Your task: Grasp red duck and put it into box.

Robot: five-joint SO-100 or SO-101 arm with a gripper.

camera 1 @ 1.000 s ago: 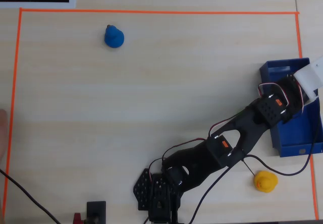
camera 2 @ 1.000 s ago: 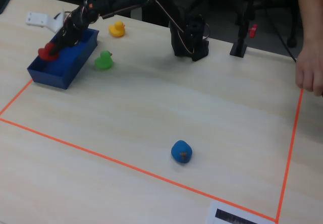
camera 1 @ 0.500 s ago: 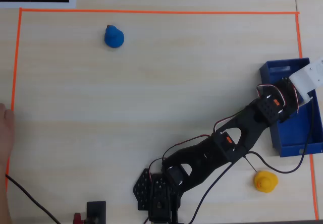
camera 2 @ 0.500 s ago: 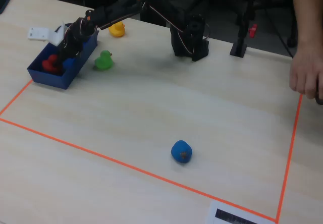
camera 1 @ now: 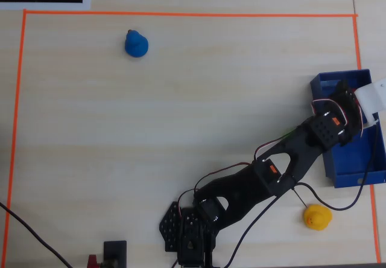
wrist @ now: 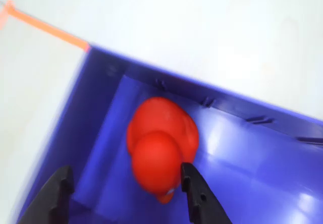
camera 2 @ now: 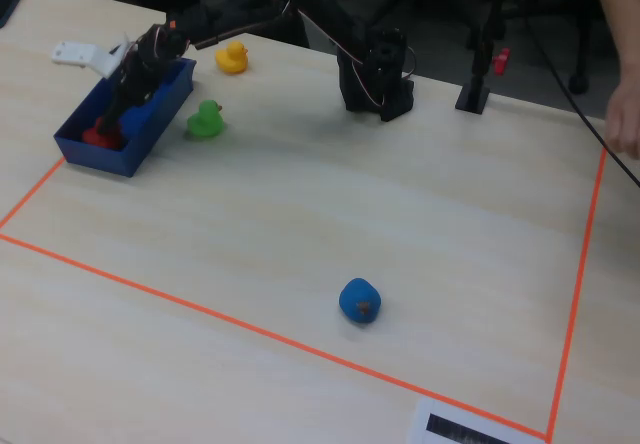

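The red duck (wrist: 161, 143) lies on the floor of the blue box (wrist: 242, 153), near its far wall. In the fixed view the duck (camera 2: 100, 134) sits at the near end of the box (camera 2: 112, 161). My gripper (wrist: 126, 171) is open just above the duck, with the right finger (wrist: 194, 193) against the duck's side and the left finger well apart from it. In the overhead view the gripper (camera 1: 342, 96) hangs over the far end of the box (camera 1: 356, 162) and hides the duck.
A green duck (camera 2: 205, 119) stands just right of the box. A yellow duck (camera 1: 316, 216) sits near the box's end, and a blue duck (camera 1: 136, 43) is far off. Orange tape (camera 1: 181, 14) frames the table. A white part (camera 1: 371, 96) is mounted on my wrist.
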